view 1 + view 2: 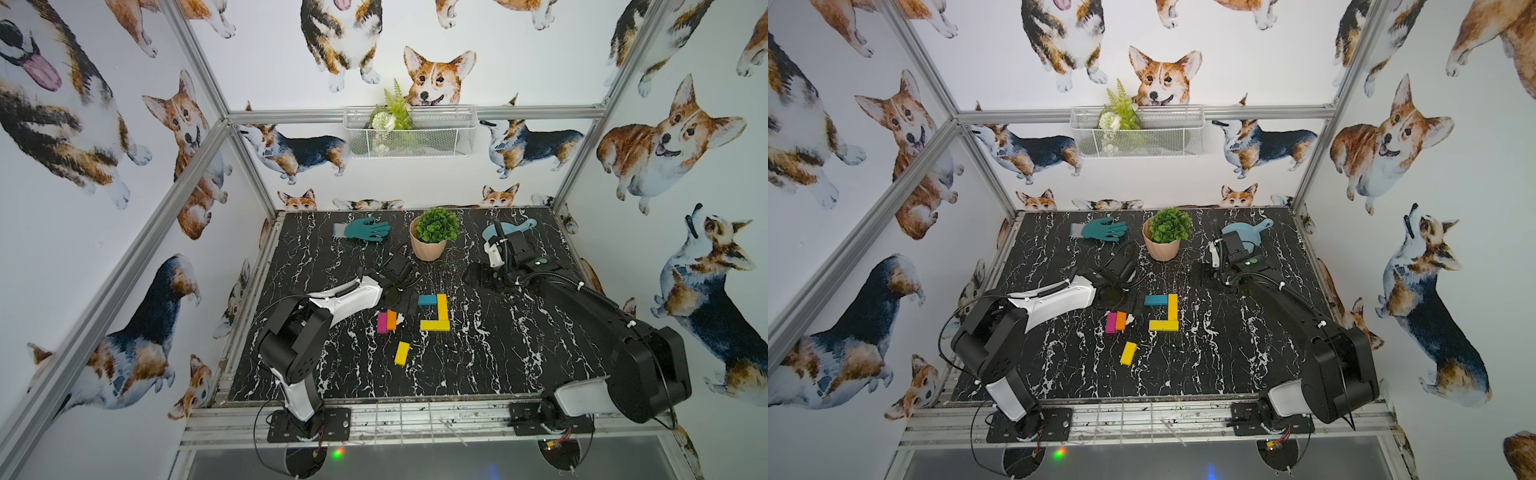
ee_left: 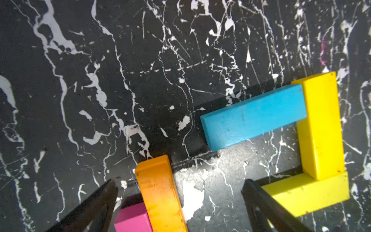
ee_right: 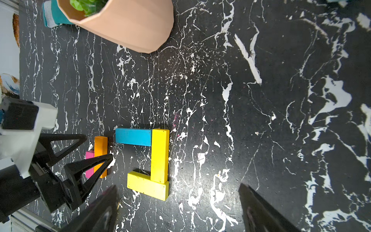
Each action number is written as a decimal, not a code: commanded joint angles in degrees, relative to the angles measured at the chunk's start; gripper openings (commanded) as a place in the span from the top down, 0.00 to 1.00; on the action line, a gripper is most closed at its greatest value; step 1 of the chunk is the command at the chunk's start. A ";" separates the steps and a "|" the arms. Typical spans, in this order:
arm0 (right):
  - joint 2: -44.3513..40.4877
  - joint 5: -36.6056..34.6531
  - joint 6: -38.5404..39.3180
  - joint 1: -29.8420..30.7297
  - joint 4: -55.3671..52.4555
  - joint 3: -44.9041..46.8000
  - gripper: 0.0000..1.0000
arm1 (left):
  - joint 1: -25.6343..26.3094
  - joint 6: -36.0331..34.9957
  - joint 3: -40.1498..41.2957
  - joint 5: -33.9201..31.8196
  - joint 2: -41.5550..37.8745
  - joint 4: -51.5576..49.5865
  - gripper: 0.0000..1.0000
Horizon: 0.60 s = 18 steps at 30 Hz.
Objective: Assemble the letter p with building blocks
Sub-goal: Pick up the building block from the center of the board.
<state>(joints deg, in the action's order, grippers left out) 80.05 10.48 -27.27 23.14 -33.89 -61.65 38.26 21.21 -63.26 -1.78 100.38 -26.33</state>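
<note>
Your left jaws stand wide open and empty, low over the flat orange bar (image 2: 160,192), which lies flush against the magenta-pink bar (image 2: 132,218) on the black marbled counter (image 1: 498,353). Close now and you may pinch both, or drag pink along. One finger (image 2: 261,204) sits close to the lower yellow bar (image 2: 307,194) of the half-built loop, joined to the upright yellow bar (image 2: 321,124) and teal-blue bar (image 2: 253,116) — a brush would skew it. A third yellow bar (image 1: 402,353) lies apart. Your right jaws hang open, empty.

No readable text, label, brand or number showed in any view. The blocks and the bench bore none.
</note>
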 commanded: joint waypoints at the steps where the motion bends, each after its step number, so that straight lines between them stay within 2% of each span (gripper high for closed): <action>1: 0.29 -0.09 -0.11 -0.11 0.56 0.21 0.06 | -0.12 0.65 0.49 0.44 0.00 -0.79 0.04; 10: -0.93 -3.34 0.87 -0.11 -0.06 -0.57 0.02 | 0.30 2.13 1.99 0.55 0.24 -0.04 0.09; 18: -1.46 -4.99 2.16 -0.42 -0.97 -1.55 0.01 | 0.67 2.54 1.83 1.04 1.05 0.31 0.28</action>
<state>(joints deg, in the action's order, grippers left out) 79.05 7.18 -25.63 22.85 -34.17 -62.65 38.81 22.94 -61.14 -0.95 101.16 -26.17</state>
